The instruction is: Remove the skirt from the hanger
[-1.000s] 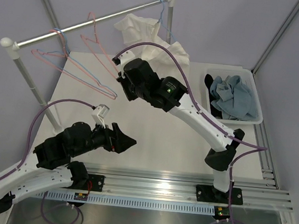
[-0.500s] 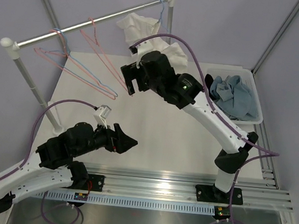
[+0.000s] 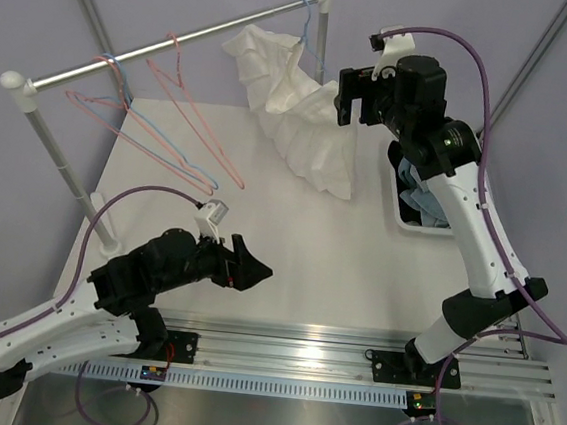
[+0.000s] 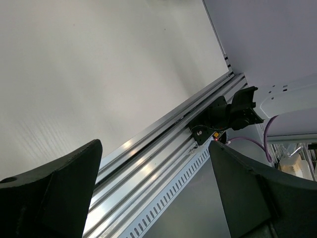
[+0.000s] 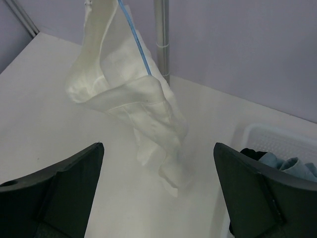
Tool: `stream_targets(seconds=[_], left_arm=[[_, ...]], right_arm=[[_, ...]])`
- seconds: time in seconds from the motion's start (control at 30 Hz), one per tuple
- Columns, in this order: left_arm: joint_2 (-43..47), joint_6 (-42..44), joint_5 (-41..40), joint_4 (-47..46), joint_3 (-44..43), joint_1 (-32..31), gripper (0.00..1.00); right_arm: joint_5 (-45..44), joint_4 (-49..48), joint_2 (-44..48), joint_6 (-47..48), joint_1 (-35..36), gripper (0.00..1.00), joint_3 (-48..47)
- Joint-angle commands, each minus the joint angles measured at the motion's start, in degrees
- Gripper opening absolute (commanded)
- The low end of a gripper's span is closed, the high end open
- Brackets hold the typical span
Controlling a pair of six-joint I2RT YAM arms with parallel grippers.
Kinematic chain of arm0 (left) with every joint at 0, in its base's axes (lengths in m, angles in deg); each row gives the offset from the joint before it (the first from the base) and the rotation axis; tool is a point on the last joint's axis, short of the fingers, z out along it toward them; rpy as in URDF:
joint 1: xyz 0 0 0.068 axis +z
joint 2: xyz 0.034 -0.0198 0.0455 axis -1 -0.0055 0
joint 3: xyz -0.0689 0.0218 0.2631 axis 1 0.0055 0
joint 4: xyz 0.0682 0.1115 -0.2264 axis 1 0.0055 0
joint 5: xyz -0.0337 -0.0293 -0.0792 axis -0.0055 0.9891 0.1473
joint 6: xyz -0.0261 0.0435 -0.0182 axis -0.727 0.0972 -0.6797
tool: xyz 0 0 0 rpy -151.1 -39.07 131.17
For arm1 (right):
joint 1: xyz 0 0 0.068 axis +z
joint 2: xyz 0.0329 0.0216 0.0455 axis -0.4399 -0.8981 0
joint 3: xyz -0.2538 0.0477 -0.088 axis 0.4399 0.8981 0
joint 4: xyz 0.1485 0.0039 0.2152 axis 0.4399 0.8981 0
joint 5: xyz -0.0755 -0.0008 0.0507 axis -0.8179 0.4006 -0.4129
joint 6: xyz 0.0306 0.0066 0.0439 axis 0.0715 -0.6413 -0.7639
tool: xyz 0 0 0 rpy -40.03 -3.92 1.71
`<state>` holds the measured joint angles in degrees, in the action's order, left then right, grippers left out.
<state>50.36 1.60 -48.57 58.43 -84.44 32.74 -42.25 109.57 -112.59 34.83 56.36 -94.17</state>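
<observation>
Left arm sits low at the near-left corner, folded, forearm reaching right well above the worktop (image 3: 310, 245). Left pincer (image 4: 154, 148) has its fingers spread wide with nothing between them; its wrist view shows mostly matte white worktop and the ribbed aluminium base rail (image 4: 148, 163).

Far left, a round metal rod (image 3: 128, 57) runs diagonally on two posts. The hanger (image 3: 201, 127), thin pink wire in a triangle, hangs bare from it and slants down over the worktop. More pink and light-blue wire hangers (image 3: 110, 80) hang left of it.

Centre-far, a crumpled white shirt (image 3: 302, 124) of soft cloth drapes from a light-blue hanger (image 5: 136, 42).

Right arm is raised high and stretched to the far right, wrist above the bin's far end. Right pincer (image 5: 158, 145) is fully apart and empty, pointing left at the shirt.

Far right is a white plastic bin (image 3: 418, 225), rectangular with a ribbed rim. A scrap of black fabric there, apparently the skirt (image 5: 250, 151), lies next to blue denim (image 5: 290, 166). That puts the skirt off the hanger, below and right of the right pincer, not touching it, and well apart from the left pincer.
</observation>
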Motion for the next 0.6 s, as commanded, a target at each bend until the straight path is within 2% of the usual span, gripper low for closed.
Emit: stream_targets(seconds=[0.0, 0.1, 0.27, 0.43, 0.57], left_arm=[[-2.5, 1.1, 1.6, -5.5, 0.6, -0.2, 0.92], [-4.6, 1.6, 3.6, -7.0, 0.9, -0.2, 0.92], [-6.5, 2.4, 4.0, -8.0, 1.3, -0.2, 0.93], [-7.3, 3.8, 3.6, -7.1, 0.7, -0.2, 0.93], [-8.1, 4.6, 3.3, -6.4, 0.1, -0.2, 0.93]], right_arm=[[12.1, -3.7, -0.9, 6.5, -3.5, 1.0, 2.8], [18.1, -5.0, -1.8, 10.6, -5.8, 0.97, 4.3], [21.8, -7.6, -4.2, 14.8, -8.5, 0.93, 6.4], [27.8, -6.2, -9.4, 16.5, -10.9, 0.84, 1.9], [27.9, -5.0, -13.7, 18.0, -11.1, 0.82, -2.2]])
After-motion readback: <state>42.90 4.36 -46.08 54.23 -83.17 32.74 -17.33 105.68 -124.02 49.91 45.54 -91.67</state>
